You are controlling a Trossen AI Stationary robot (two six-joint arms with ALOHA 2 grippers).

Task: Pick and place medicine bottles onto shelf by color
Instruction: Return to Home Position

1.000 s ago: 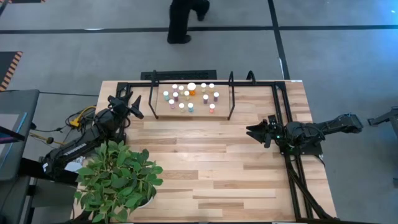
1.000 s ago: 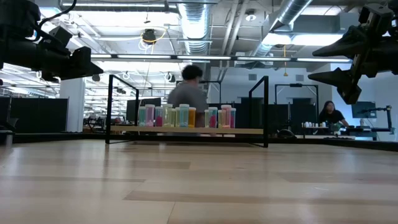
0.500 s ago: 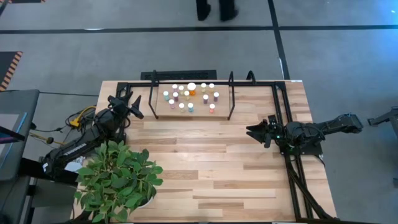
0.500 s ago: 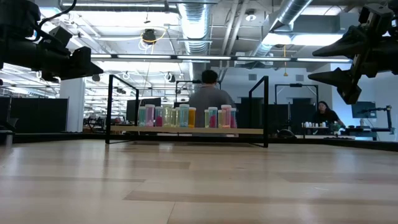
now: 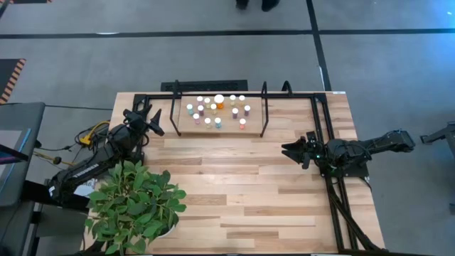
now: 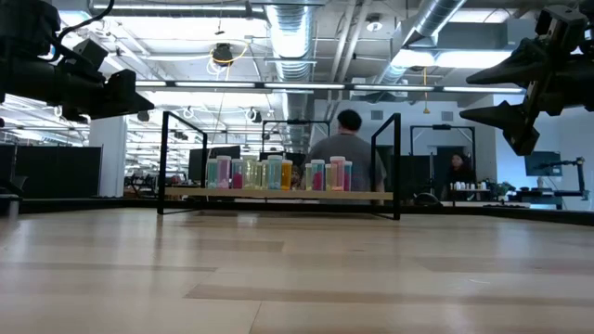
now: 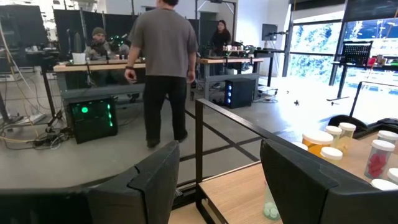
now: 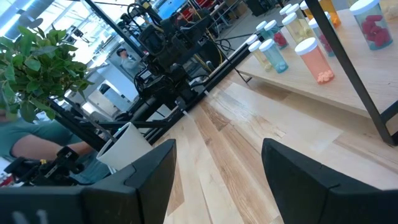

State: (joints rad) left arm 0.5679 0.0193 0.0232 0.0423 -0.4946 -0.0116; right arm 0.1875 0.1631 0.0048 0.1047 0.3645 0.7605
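Apart from someone in the background at right, only the person (image 6: 345, 153) behind the table has moved. In the low view that figure now stands further right behind the shelf (image 6: 278, 195), and in the high view only feet show at the top edge. Both arms sit just as they did a second ago.

The left gripper (image 5: 153, 119) hangs over the left edge of the table (image 5: 242, 192), just left of the shelf's left end loop. Its fingers are spread apart and hold nothing. The left wrist view shows the same wide gap between the fingers (image 7: 143, 180), with a black bar and several bottles beyond.

The right gripper (image 5: 292, 155) hangs over the right part of the table, on the near side of the shelf's right end, and points left. Its fingers are also apart and empty. The low view shows it raised well above the tabletop.

The bottles (image 5: 217, 110) stand upright on the shelf board at the far side of the table, about a dozen in loose rows with pale caps up. The large orange bottle (image 5: 220, 102) stands in the back row near the middle. In the low view, teal, pink, yellowish and orange bodies line up between the two end loops.

A plant (image 5: 135, 206) stands at the near left corner of the table, its leaves covering part of the left arm.
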